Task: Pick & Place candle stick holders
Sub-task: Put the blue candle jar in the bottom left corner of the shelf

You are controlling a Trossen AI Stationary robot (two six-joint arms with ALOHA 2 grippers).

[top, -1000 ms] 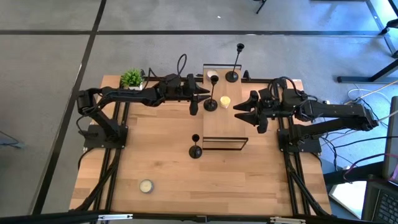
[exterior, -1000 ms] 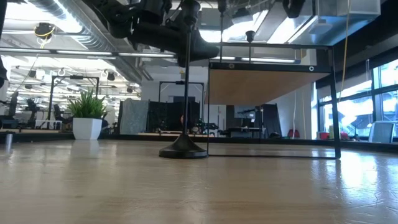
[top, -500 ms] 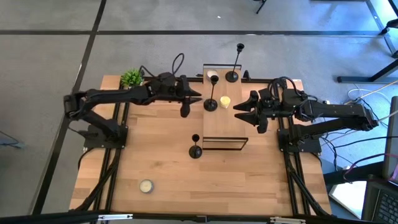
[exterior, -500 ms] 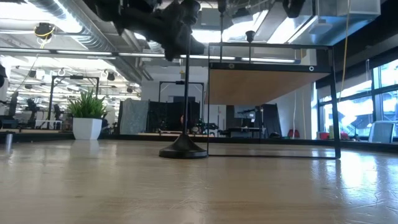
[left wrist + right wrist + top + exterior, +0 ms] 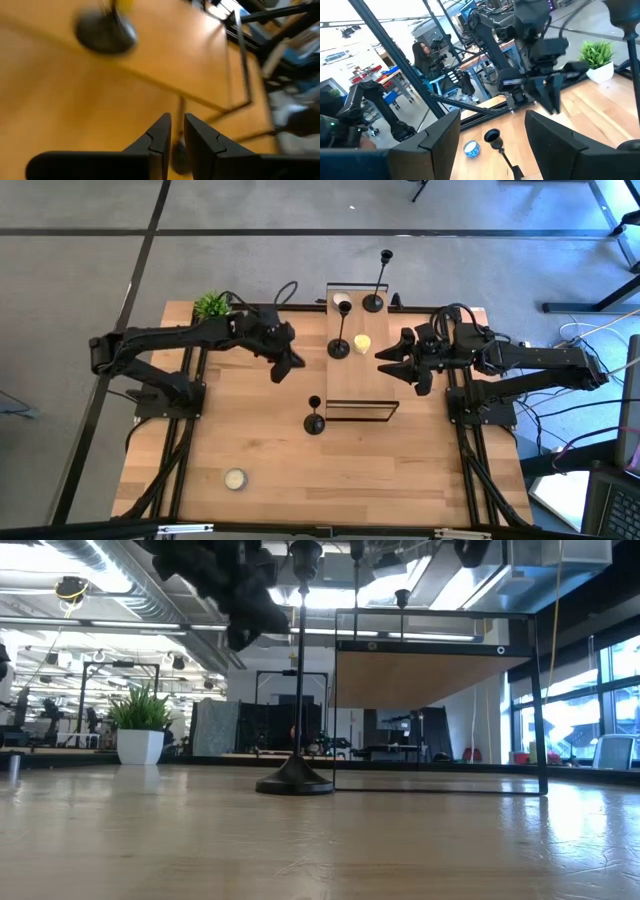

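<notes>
A: Left gripper (image 5: pixel 283 366)?

B: Centre-left of the high view, over bare counter (image 5: pixel 260 450), left of the raised wooden shelf (image 5: pixel 350 375). Left wrist view shows the fingers (image 5: pixel 159 134) nearly pressed together, only a thin gap, nothing between them.

A: Right gripper (image 5: pixel 392 358)?

B: Just right of the shelf, mid-frame in the high view. Fingers (image 5: pixel 440 135) spread wide in the right wrist view, nothing held.

A: Candle stick holders?

B: Three. One tall holder (image 5: pixel 376 290) at the shelf's far end, upper centre of the high view. Second tall holder (image 5: pixel 339 340) on the shelf, just left of a yellow candle (image 5: pixel 362 343). Third tall holder (image 5: pixel 314 418) on the counter just left of the shelf's black wire frame, centre of the frame. In the low view a holder (image 5: pixel 296 740) stands upright mid-frame beside that frame.

A: Others?

B: White candle (image 5: pixel 341 300) at the shelf's far end, another candle (image 5: pixel 235 478) lower left on the counter, green potted plant (image 5: pixel 212 305) upper left. A person shows in the room at the upper left of the right wrist view.
</notes>
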